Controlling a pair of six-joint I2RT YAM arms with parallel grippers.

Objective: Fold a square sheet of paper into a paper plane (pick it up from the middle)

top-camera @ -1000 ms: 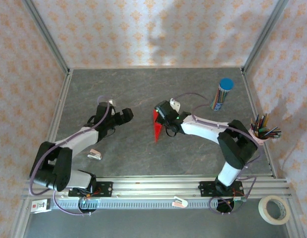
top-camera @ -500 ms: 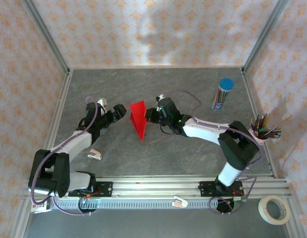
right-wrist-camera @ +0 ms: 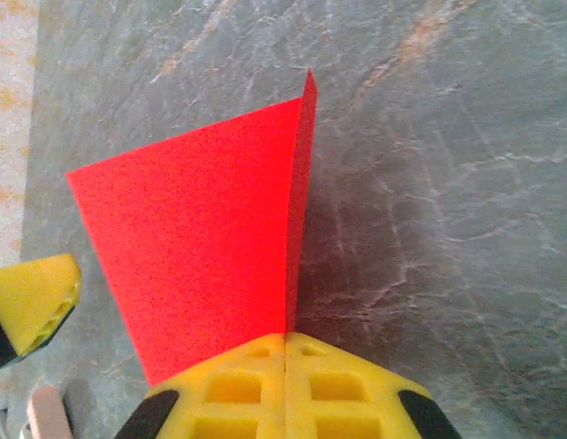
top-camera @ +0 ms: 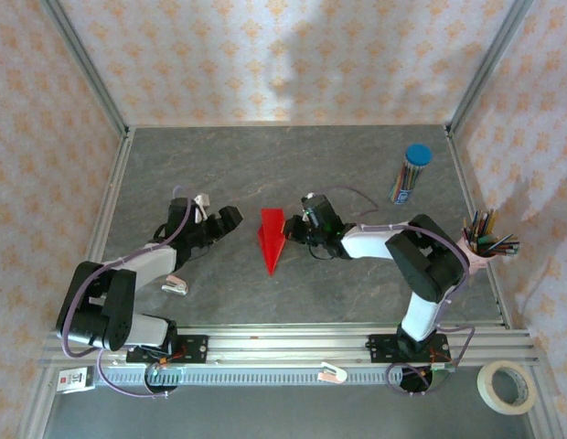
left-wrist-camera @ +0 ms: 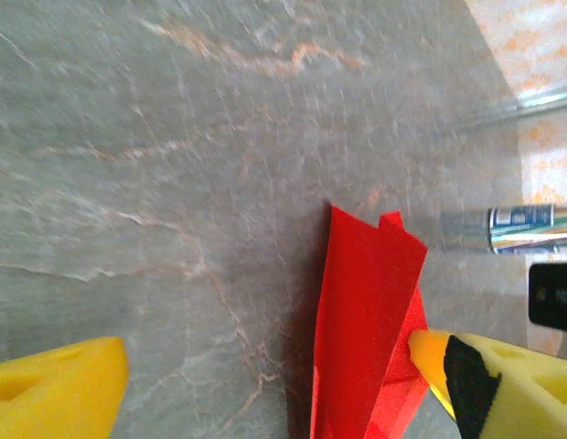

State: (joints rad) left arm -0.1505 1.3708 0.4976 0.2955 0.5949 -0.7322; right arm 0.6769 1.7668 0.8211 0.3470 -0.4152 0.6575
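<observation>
Now your right fingers [right-wrist-camera: 256,389] are closed on the folded red paper plane [right-wrist-camera: 201,229], over the middle of the tabletop [top-camera: 357,165]. Your left fingers [left-wrist-camera: 55,384] stand open just beside it. Next, I think, they should close on the fold to press the crease.

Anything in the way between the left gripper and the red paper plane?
Nothing visible. Just bare table shows between the open left gripper and the paper plane, which the right gripper holds pinched.
</observation>
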